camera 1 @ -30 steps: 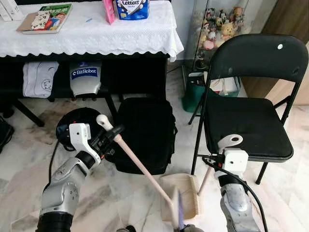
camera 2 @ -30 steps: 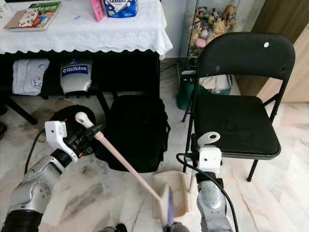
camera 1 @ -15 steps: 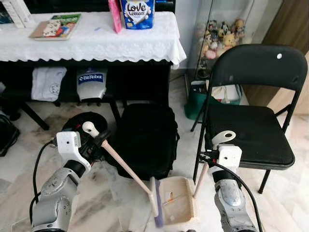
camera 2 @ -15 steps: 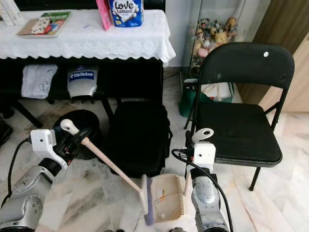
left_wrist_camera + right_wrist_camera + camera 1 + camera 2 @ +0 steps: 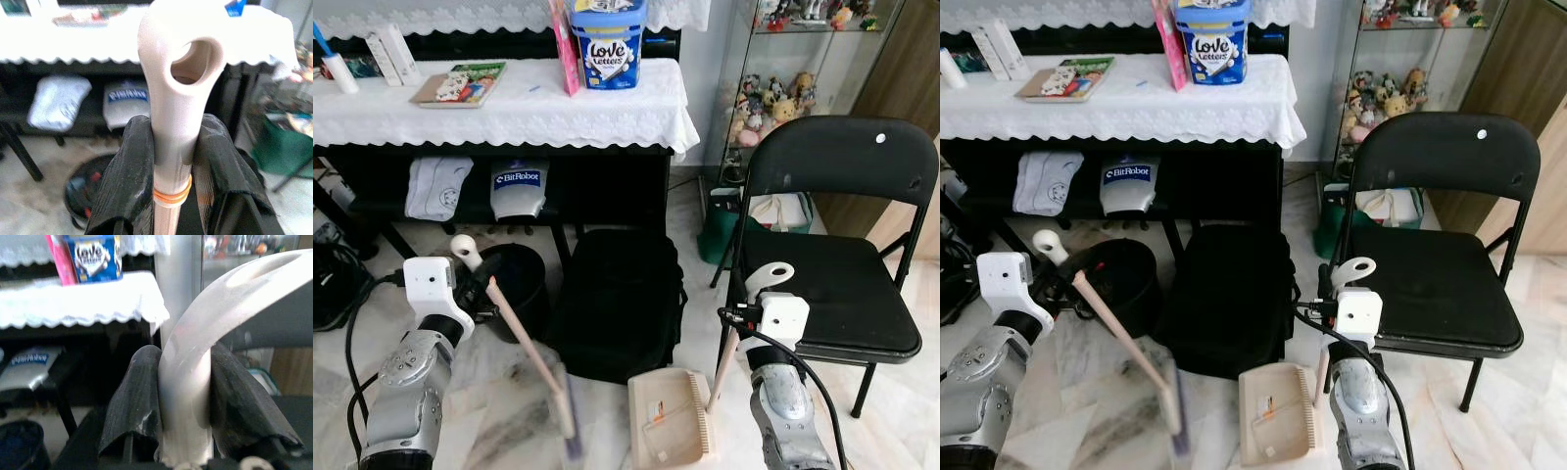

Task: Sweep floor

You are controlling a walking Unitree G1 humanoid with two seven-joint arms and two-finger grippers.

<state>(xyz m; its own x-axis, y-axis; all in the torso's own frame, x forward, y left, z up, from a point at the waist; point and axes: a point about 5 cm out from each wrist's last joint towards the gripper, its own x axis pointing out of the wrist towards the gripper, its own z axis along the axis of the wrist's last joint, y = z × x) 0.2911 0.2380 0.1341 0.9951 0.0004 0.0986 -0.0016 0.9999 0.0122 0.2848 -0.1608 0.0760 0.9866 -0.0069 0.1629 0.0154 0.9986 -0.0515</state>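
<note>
Gripping the broom (image 5: 524, 348) handle top — left gripper (image 5: 168, 161) jaws clamped; right gripper (image 5: 183, 401) jaws clamped on dustpan (image 5: 668, 421) handle — light, stiff, beside the black bag (image 5: 622, 299).

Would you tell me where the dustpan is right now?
The dustpan rests on the marble floor low in the eye views, in front of the black bag, beside the folding chair, its handle held by the right gripper.

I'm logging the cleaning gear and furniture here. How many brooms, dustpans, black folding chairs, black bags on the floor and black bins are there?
Brooms: 1, the broom
Dustpans: 1, the dustpan
Folding chairs: 1, the chair
Black bags on floor: 1, the black bag
Black bins: 1, the bin
Total: 5
</note>
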